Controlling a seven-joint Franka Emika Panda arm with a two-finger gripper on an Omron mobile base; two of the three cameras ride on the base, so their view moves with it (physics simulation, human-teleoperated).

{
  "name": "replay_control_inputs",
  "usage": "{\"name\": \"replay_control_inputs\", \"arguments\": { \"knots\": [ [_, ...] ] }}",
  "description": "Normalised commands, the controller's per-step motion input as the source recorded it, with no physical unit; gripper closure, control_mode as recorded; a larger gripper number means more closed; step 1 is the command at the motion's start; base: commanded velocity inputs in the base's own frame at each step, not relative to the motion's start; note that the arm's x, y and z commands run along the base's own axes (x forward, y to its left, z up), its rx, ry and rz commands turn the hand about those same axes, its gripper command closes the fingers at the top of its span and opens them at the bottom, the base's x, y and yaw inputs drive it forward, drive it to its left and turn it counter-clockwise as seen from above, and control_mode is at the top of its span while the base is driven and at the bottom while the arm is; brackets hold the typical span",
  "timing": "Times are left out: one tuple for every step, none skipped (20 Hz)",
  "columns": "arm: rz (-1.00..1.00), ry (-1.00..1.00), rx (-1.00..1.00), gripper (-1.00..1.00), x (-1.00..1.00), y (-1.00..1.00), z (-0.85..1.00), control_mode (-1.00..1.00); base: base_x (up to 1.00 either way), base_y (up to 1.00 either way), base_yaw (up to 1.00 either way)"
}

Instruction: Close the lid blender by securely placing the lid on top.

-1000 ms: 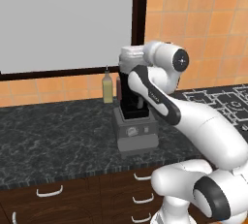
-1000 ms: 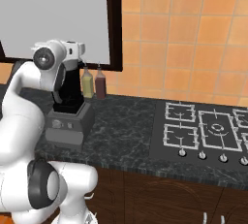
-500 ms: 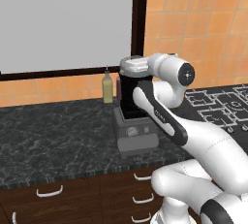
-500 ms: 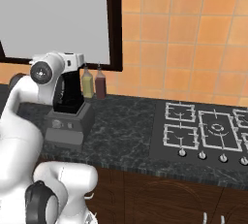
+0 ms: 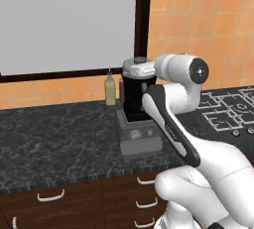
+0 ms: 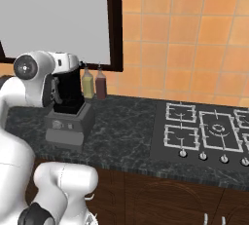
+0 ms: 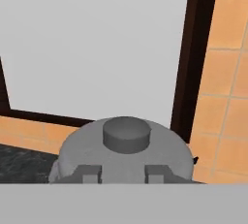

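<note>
So the blender (image 5: pixel 135 116) sits on the dark speckled bench (image 5: pixel 54 139), boxy grey base down low and the black see-through jar standing upright on it. Can't make out anything inside the jar, it's too dark to tell. The lid (image 5: pixel 138 67) is right at the top of the jar, level, with its little raised knob poking up in the middle. From the left base view it looks like it's resting on the jar's rim, but I can't say for sure it's fully seated.

Just behind the blender, against the far wall, there's a yellow bottle (image 5: pixel 110 88), and from the right base view a dark red bottle (image 6: pixel 100 84) stands right beside it. The hob (image 6: pixel 206 134) is well off to the right.

The gripper (image 7: pixel 123 173) comes in from the right at lid height. In the hand view the fingertips (image 7: pixel 88 173) sit against the near edge of the lid, spread apart with the knob between and beyond them. Whether they're actually pinching the lid, I can't tell.
</note>
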Motion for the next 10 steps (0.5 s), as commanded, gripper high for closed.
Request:
{"name": "replay_control_inputs", "arguments": {
  "knots": [
    [0.00, 0.00, 0.00, -1.00, -0.96, -0.30, 0.30, -1.00, 0.00, 0.00, 0.00],
    [0.00, 0.00, 0.00, -1.00, -0.99, -0.34, 0.33, -1.00, 0.00, 0.00, 0.00],
    [0.00, -0.01, 0.00, -1.00, -1.00, -0.39, 0.31, -1.00, 0.00, 0.00, 0.00],
    [0.00, 0.00, 0.00, -1.00, -1.00, -0.39, 0.27, -1.00, 0.00, 0.00, 0.00],
    [0.00, 0.00, 0.00, -1.00, -0.99, -0.43, 0.26, -1.00, 0.00, 0.00, 0.00],
    [0.00, 0.00, 0.00, -1.00, -0.94, -0.46, 0.31, -1.00, 0.00, 0.00, 0.00],
    [0.00, 0.00, 0.00, -1.00, -0.89, -0.54, 0.36, -1.00, 0.00, 0.00, 0.00],
    [-0.03, -0.01, 0.01, -1.00, -0.74, -0.71, 0.41, -1.00, 0.00, 0.00, 0.00],
    [-0.07, -0.01, 0.03, -1.00, -0.64, -0.81, 0.34, -1.00, 0.00, 0.00, 0.00],
    [-0.07, -0.01, 0.05, -1.00, -0.58, -0.89, 0.32, -1.00, 0.00, 0.00, 0.00]
  ]
}}
